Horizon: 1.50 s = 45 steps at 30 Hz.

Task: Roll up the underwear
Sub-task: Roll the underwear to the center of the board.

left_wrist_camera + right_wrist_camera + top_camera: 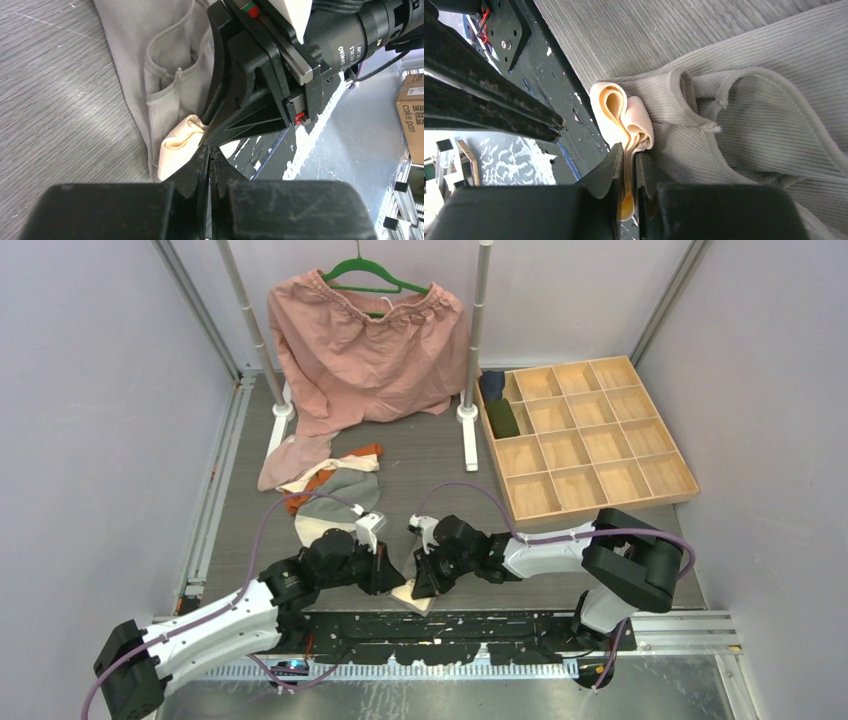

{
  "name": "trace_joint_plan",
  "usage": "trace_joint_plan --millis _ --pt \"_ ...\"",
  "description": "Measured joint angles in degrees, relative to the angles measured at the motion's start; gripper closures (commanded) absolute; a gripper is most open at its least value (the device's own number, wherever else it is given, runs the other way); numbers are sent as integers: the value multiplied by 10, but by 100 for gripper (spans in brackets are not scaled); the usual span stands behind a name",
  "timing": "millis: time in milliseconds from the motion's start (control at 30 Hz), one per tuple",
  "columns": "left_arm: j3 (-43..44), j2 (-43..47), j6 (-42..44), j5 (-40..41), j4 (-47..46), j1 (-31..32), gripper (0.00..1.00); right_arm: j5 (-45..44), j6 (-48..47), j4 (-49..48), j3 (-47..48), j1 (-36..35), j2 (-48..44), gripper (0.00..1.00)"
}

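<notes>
A grey wood-grain table point(430, 455) is standing enclosed by pale lilac walls. At the back, a salmon-pink garment point(370, 350) is hanging from a green hanger point(375, 275) on a rack. To the right, a wooden compartment tray point(583, 427) is sitting on the table, with a dark green roll point(503, 418) and a navy roll point(492, 385) lying in its far-left cells. A loose underwear pile point(330, 490) of dusty pink, orange, cream and grey pieces is lying left of centre, below the garment. Both arms are meeting at the near edge of the table. There a cream underwear piece point(621, 112) is sitting folded over on itself, resting against a ribbed grey underwear piece point(749, 100) that is spreading flat away from it. The right gripper point(626, 150) is pinching the cream folds, with the cloth passing visibly between its jaws. The left gripper point(210, 150) is holding its jaws pressed together, its tips sitting right at the edge of the cream fold. Whether any cloth is caught between them cannot be told. The two grippers are standing tip to tip, nearly touching.
</notes>
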<state>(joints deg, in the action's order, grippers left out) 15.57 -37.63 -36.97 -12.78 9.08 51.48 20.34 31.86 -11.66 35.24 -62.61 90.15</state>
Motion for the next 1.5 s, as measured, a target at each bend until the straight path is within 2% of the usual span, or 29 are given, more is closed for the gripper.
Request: trace_joint_plan --millis 367,933,1133,1233,1500 --pt "0 -87 3 -9 -66 13 98 3 -2 10 5 8 3 86" --pt "-19 -153 12 -3 -125 14 99 2 -2 14 5 13 2 73" --pt "-19 -188 11 6 -144 14 99 -4 1 18 5 17 1 64" --pt "-12 -214 10 7 -158 14 99 -18 2 31 5 18 -12 56" --pt "9 -274 9 2 -187 14 99 -77 3 88 -3 23 -57 57"
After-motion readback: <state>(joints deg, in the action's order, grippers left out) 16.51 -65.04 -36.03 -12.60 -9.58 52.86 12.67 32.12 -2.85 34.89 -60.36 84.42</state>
